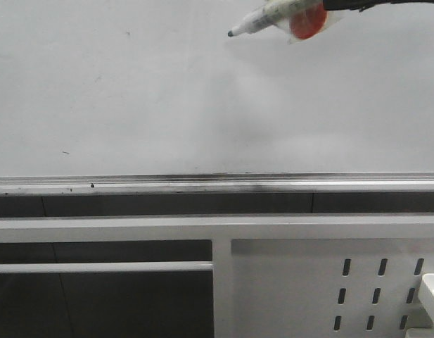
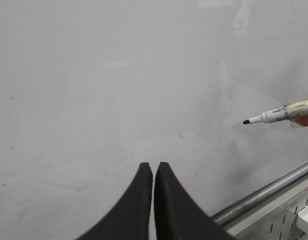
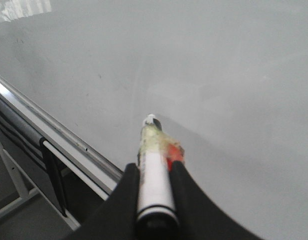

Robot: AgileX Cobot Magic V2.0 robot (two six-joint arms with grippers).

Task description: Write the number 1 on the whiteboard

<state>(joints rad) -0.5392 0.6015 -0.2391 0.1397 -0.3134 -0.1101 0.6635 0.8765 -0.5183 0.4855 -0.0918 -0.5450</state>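
The whiteboard (image 1: 132, 91) (image 2: 94, 75) (image 3: 228, 70) fills most of every view, pale grey-white. The number 1 is not written yet; the board surface I see carries only small dark specks. My right gripper (image 3: 154, 167) is shut on a white marker (image 3: 154, 180) with yellowish tape and a red patch near its front. In the front view the marker (image 1: 262, 20) points left at the board's upper right, its dark tip close to the surface; contact cannot be told. The marker (image 2: 273, 115) also enters the left wrist view. My left gripper (image 2: 154, 165) is shut and empty, facing the board.
A silver rail (image 1: 202, 184) (image 3: 54, 135) runs along the board's lower edge. Below it are a white frame bar (image 1: 104, 267) and a white perforated metal panel (image 1: 329, 282). A white block (image 1: 431, 296) sits at the lower right corner.
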